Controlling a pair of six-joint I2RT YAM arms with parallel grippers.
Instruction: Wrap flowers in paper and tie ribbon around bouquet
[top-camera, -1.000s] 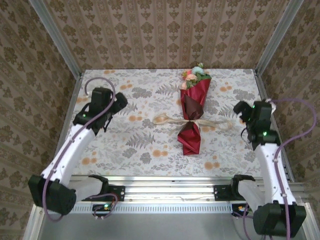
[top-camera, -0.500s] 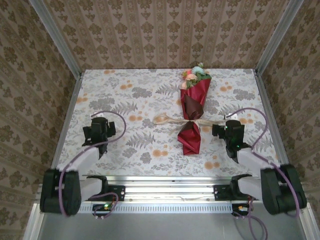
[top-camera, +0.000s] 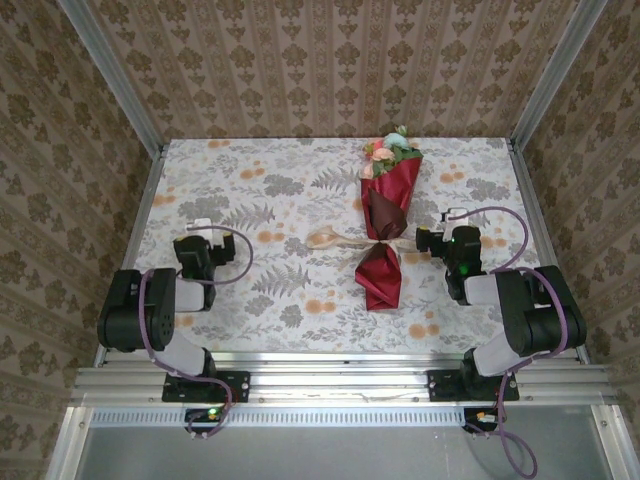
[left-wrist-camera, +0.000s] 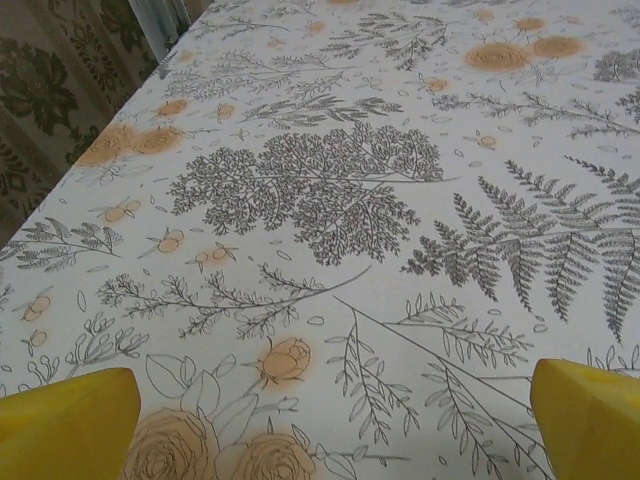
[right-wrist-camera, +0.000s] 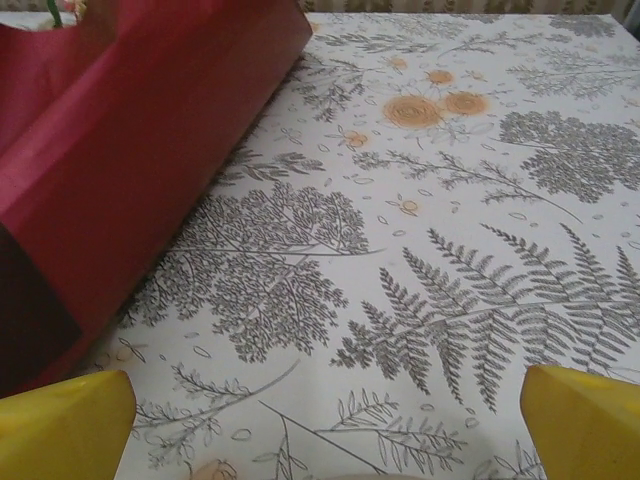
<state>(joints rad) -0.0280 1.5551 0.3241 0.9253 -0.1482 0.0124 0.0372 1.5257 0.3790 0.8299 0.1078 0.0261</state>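
The bouquet (top-camera: 385, 215) lies on the table right of centre, a red paper (top-camera: 392, 185) cone with a maroon inner fold. The flowers (top-camera: 388, 150), pink and pale blue, show at its far wide end. The ribbon (top-camera: 335, 239) is tied round the cone's waist, its beige ends trailing to both sides. My left gripper (top-camera: 203, 230) rests low at the table's left, open over bare cloth, its yellow fingertips (left-wrist-camera: 70, 420) wide apart. My right gripper (top-camera: 430, 240) sits just right of the cone, open and holding nothing. In the right wrist view the red paper (right-wrist-camera: 130, 150) fills the left side.
The flower-printed tablecloth (top-camera: 290, 190) covers the whole table. Patterned walls and metal corner posts (top-camera: 110, 70) close it in on three sides. Both arms are folded back low near their bases at the near rail (top-camera: 330, 375).
Both arms have drawn back and folded down toward their bases. The left gripper came nearer from the far left; the right one dropped beside the cone. The bouquet has not moved.
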